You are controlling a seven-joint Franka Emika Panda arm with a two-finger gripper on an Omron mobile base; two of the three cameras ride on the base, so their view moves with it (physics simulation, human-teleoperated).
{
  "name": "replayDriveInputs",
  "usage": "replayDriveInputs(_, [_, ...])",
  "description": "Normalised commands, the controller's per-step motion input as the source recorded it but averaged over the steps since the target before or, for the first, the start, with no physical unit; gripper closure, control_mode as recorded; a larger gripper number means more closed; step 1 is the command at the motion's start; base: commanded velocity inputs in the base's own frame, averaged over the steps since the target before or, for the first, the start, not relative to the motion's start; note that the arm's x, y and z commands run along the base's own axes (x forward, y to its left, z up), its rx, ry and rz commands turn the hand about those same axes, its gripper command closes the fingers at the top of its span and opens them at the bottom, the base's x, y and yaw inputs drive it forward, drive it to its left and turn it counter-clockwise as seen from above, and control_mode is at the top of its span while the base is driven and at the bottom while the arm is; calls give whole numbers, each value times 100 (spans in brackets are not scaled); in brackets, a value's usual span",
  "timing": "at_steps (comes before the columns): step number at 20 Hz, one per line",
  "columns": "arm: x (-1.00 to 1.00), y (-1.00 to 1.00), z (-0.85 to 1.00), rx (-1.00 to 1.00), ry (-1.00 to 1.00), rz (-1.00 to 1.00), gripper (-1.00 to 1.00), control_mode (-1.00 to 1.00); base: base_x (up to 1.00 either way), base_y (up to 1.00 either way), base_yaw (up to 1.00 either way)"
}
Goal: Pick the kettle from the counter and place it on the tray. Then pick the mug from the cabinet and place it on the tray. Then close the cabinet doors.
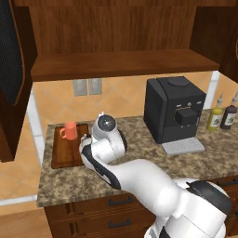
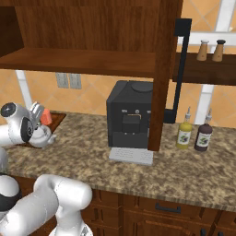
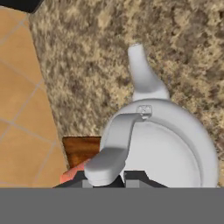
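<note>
The silver-grey kettle [image 3: 170, 153] lies right under my hand, its spout [image 3: 141, 72] reaching out over the granite counter [image 1: 139, 137]. My gripper [image 3: 114, 178] is shut on the kettle's arched handle [image 3: 116, 140], fingertips close on either side. Whether the kettle rests or hangs I cannot tell. The reddish-brown tray [image 1: 62, 155] sits at the counter's left end, and a corner of the tray [image 3: 81, 148] shows beside the kettle. The orange-red mug [image 1: 69, 131] stands on the tray's back left. The cabinet [image 1: 121, 62] shelf is bare, and both doors [image 1: 11, 69] [image 2: 163, 69] stand open.
A big black coffee machine [image 1: 174, 109] stands right of the arm. Two bottles [image 1: 214, 116] [image 1: 230, 114] are at the far right by the wall. The open right door hangs in front of the machine in the right base view.
</note>
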Motion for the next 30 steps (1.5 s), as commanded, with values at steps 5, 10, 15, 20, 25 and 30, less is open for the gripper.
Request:
replayDriveInputs(5, [35,52,0,0,0,0,100,-100,0,0,0])
replayDriveInputs(10, [35,43,-2,1,3,0,100,-100,0,0,0])
replayDriveInputs(15, [33,36,-5,5,8,0,100,-100,0,0,0])
replayDriveInputs(20, [26,36,-21,3,6,0,100,-100,0,0,0])
replayDriveInputs(25, [21,12,-17,5,0,0,100,-100,0,0,0])
replayDriveInputs(30, [7,5,-14,3,0,0,-100,-100,0,0,0])
